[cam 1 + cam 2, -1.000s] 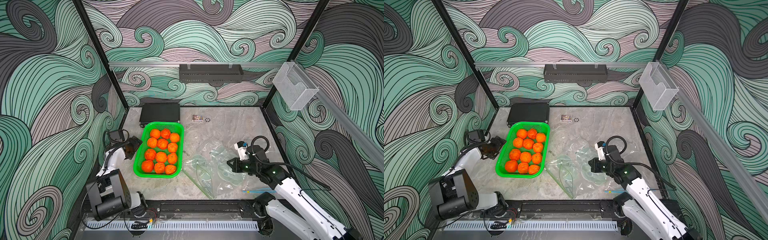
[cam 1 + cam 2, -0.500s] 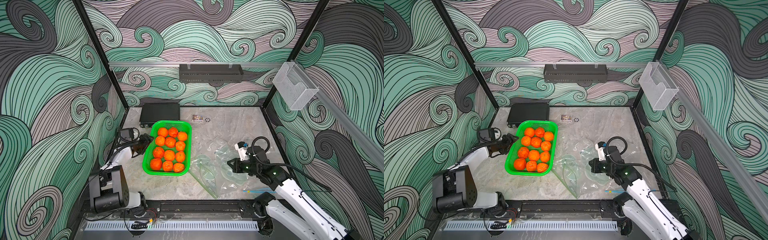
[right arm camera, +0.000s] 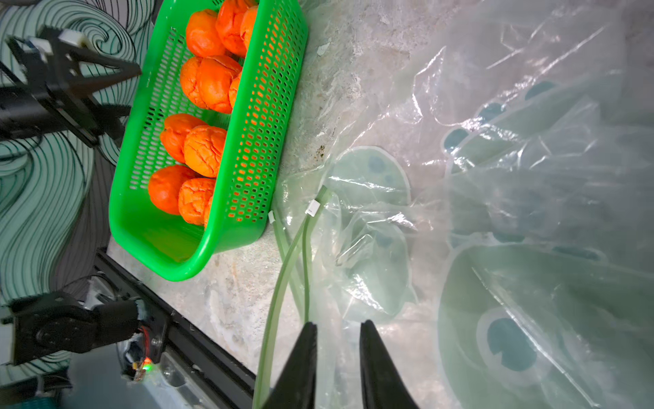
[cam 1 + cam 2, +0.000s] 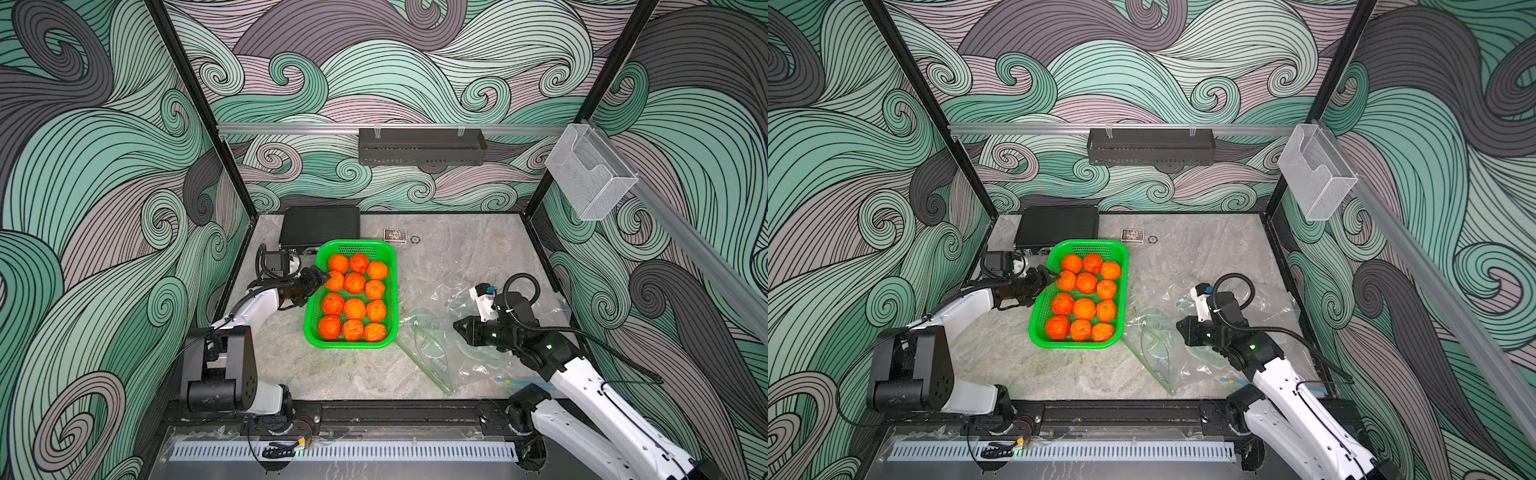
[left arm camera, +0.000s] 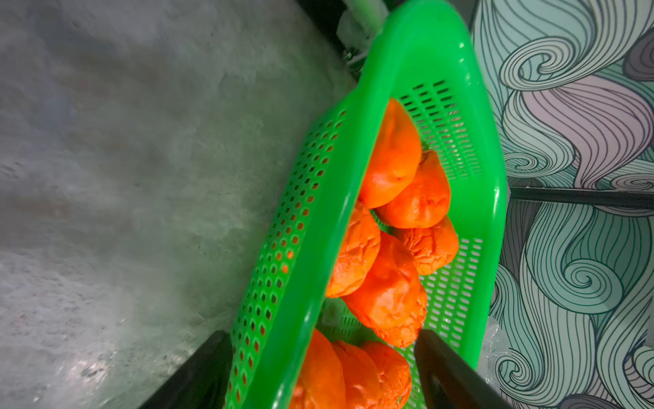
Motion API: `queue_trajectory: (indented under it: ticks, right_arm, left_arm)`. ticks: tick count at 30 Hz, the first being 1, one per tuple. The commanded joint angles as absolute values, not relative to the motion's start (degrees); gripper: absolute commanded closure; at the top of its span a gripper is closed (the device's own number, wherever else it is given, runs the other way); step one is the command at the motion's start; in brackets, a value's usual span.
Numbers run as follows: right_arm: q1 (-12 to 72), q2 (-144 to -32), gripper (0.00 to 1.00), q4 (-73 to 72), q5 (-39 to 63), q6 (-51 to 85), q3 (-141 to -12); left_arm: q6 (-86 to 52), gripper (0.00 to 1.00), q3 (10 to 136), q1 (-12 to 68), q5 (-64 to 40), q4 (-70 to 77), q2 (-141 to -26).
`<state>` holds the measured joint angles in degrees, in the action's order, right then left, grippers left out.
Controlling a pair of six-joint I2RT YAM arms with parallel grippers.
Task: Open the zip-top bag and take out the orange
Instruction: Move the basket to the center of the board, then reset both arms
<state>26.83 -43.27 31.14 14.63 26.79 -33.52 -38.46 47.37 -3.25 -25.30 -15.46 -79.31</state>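
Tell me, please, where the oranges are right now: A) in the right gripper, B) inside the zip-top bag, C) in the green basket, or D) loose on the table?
C: in a top view every orange sits in the green basket, and the zip-top bag beside it shows no orange inside.

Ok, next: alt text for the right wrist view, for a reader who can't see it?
The right gripper, jaws slightly apart, is low over a crumpled clear zip-top bag with a green zip strip, lying on a grey table. Beside the bag stands a green basket of oranges, the open left gripper at its far side.
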Motion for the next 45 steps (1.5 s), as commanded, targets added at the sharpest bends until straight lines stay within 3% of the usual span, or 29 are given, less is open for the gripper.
queue_trajectory:
  ticks: [1, 3, 7, 11, 14, 18, 22, 27, 30, 31, 33, 35, 36, 38, 45]
  right_arm:
    - [27.1, -44.0, 0.62, 30.7, 8.1, 26.5, -36.4]
    - [27.0, -44.7, 0.53, 29.5, 1.5, 26.1, -38.0]
    - [26.0, -46.4, 0.23, 22.3, -15.6, 23.7, -38.2]
    - [23.1, -50.5, 0.15, 9.6, -24.2, 16.7, -36.1]
    - [20.9, -56.4, 0.08, 2.2, -31.5, 8.2, -34.5]
    - [14.9, -61.6, 0.07, -7.2, -31.1, 4.3, -30.8]
    - [8.8, -65.7, 0.08, -18.6, -23.1, 4.6, -25.8]
    - [8.0, -76.5, 0.1, -40.3, -20.6, 0.8, -21.2]
    - [7.6, -81.8, 0.12, -47.5, -16.4, -4.5, -21.3]
    - [6.5, -85.7, 0.12, -54.5, -15.5, -3.4, -19.6]
    - [5.7, -91.3, 0.1, -65.3, -15.2, -3.5, -17.6]
    - [5.4, -87.9, 0.1, -54.2, -14.1, -2.4, -20.0]
    - [4.4, -89.0, 0.04, -53.1, -12.5, -1.7, -21.7]
    - [1.7, -89.2, 0.01, -53.1, -7.5, -0.3, -21.8]
    - [1.5, -89.0, 0.0, -53.5, -6.6, -0.4, -21.5]
  left_arm:
    - [-36.0, 0.14, 51.1, -3.1, -13.3, -20.9, -72.2]
    - [-34.8, 0.13, 49.1, -3.0, -3.9, -20.3, -66.4]
    - [-28.5, 0.13, 39.6, -2.8, 14.9, -11.3, -54.6]
    - [-21.2, 0.13, 27.0, -3.5, 21.1, 6.4, -46.3]
    - [-18.1, 0.13, 19.5, -3.6, 23.2, 17.8, -47.0]
    - [-13.7, 0.13, 20.4, -3.5, 18.8, 21.7, -56.8]
    - [-10.9, 0.13, 17.6, -3.4, 15.9, 37.1, -69.3]
    - [-6.1, 0.11, 19.1, -3.7, 11.1, 44.7, -77.9]
    - [-1.3, 0.11, 17.9, -3.4, 6.0, 62.1, -90.7]
    - [-1.0, 0.11, 17.7, -3.4, 5.6, 63.7, -91.8]
    - [-1.5, 0.11, 20.1, -3.5, 5.3, 52.6, -88.1]
    - [-3.4, 0.09, 24.2, -3.5, 6.5, 42.3, -86.5]
    - [-2.7, 0.01, 25.5, -3.6, 6.0, 41.8, -87.5]
    - [-1.2, 0.01, 24.8, -3.6, 4.9, 44.7, -88.6]
    - [-1.0, 0.02, 23.7, -3.5, 4.8, 49.4, -90.1]
